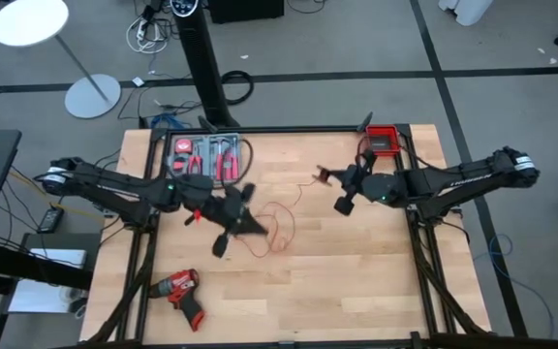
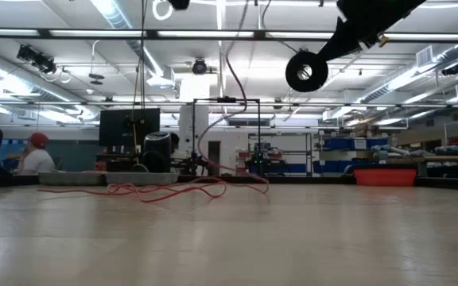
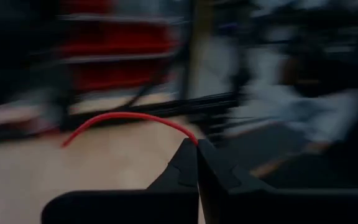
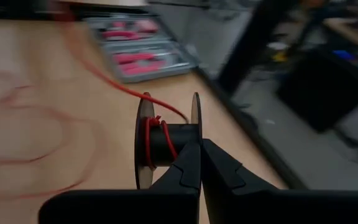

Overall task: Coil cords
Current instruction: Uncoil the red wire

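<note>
Two grippers are engaged above the table centre. Right gripper (image 4: pixel 199 163) is clenched on a small black spool (image 4: pixel 168 144), held aloft right of centre, a few turns of red wire (image 4: pixel 152 140) already on its core. Left gripper (image 3: pixel 197 163), left of centre, pinches the same wire further along, apparently to guide and tension it. Remaining wire lies in loose loops on the table (image 1: pixel 356 281) between the arms. A black cable is discernible by the tool case.

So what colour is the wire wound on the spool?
Bright red wire on a black spool, clearest in the right wrist view.
</note>
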Controlling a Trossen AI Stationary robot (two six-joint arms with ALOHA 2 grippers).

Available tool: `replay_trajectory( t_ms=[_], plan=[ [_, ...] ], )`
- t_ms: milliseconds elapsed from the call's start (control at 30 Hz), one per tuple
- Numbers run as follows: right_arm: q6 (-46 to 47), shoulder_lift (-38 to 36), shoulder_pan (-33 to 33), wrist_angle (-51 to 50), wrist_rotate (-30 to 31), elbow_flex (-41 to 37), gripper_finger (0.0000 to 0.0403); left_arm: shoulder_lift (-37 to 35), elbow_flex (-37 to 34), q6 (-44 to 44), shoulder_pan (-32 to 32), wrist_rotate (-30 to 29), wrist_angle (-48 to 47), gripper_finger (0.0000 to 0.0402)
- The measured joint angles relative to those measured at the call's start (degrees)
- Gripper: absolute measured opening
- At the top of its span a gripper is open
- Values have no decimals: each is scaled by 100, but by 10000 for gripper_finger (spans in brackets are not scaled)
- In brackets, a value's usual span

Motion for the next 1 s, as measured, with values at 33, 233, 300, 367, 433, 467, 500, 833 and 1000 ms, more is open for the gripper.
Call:
replay_trajectory(
  t_ms=[33, 233, 300, 367, 433, 467, 500, 833, 1000],
  plan=[
    [20, 0, 59, -19, -174, 0, 0, -87, 0, -1, 10, -415, -164, 0],
    [-36, -5, 443, 25, -961, 0, 0, -445, 0, -130, 5, -3298, -1736, 0],
    [-178, -13, 540, 138, -1057, -2, 0, -447, 0, -274, 10, -3885, -2148, 0],
    [-373, -40, 619, 449, -1102, -2, 0, -436, -4, -358, 10, -4124, -2404, 0],
    [-590, -74, 653, 887, -1101, -2, 0, -352, 0, -459, 5, -4119, -2437, 0],
    [-706, -102, 652, 1114, -1110, -2, 0, -309, -1, -473, 5, -4083, -2476, 0],
    [-828, -127, 652, 1322, -1106, -4, 0, -251, -4, -474, 5, -3998, -2503, 0],
    [-1804, -191, 416, 2989, 57, -2, 0, 303, -4, -481, -44, -2065, -1627, 0],
    [-1845, -51, 143, 3123, 781, -2, 0, 546, -4, -338, -84, -1687, -983, 0]
  ],
)
